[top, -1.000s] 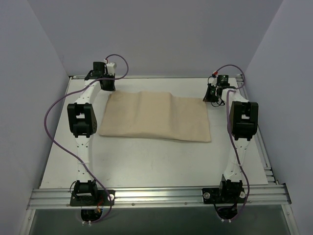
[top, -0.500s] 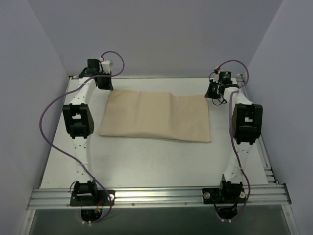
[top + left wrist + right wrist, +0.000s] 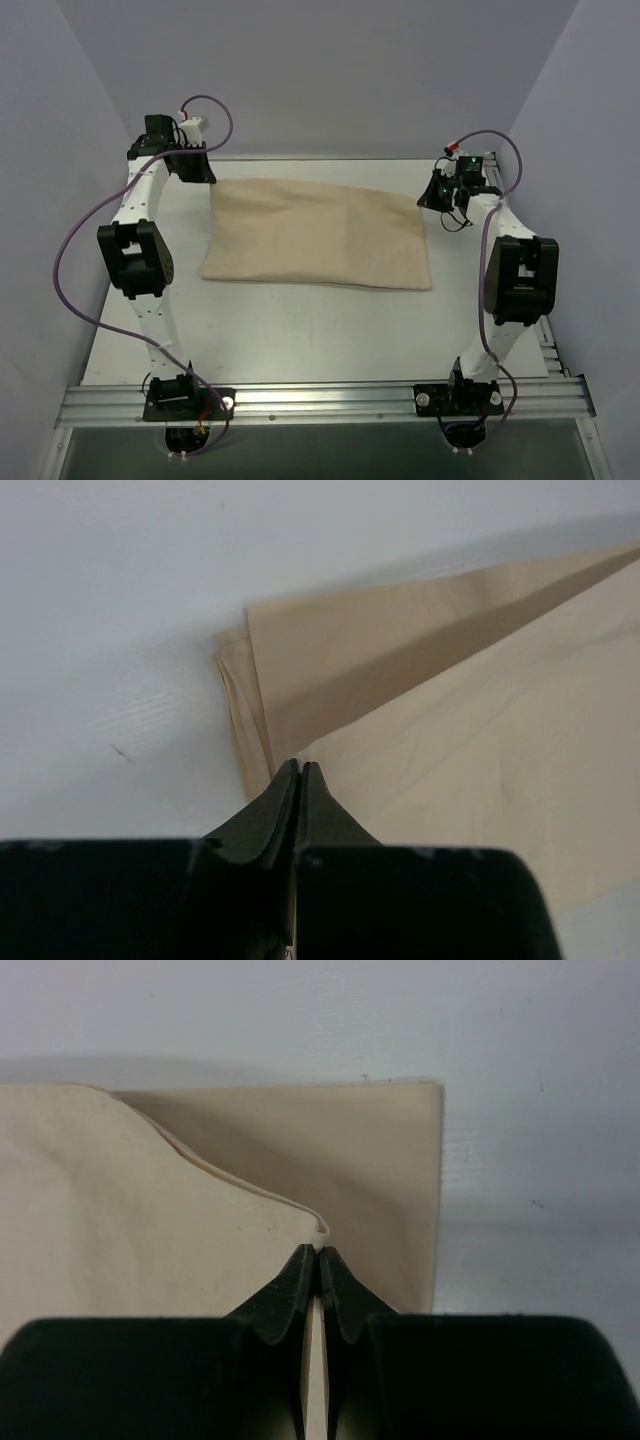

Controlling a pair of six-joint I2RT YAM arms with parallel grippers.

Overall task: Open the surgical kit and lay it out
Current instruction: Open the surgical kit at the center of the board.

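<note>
- Nearest in the top view, a metal rail (image 3: 320,400) runs along the table's 6 o'clock edge and carries both arm bases.
- Beyond it lies the white table (image 3: 300,330), bare between the rail and the kit.
- The beige cloth wrap (image 3: 315,235) sits at the table's centre, closed and folded into a wide rectangle; nothing inside it shows.
- Its near edge lies flat on the table. Its far edge is drawn up at both corners.
- The left gripper (image 3: 207,178) is at about 10 o'clock from the wrap's centre, on the far left corner. The left wrist view shows its fingers pressed together, pinching the top layer of cloth, which rises off a second layer beneath.
- The right gripper (image 3: 428,198) is at about 2 o'clock, on the far right corner. In its wrist view the fingers are clamped on a thin raised cloth edge, with a flat lower layer spread underneath.
</note>
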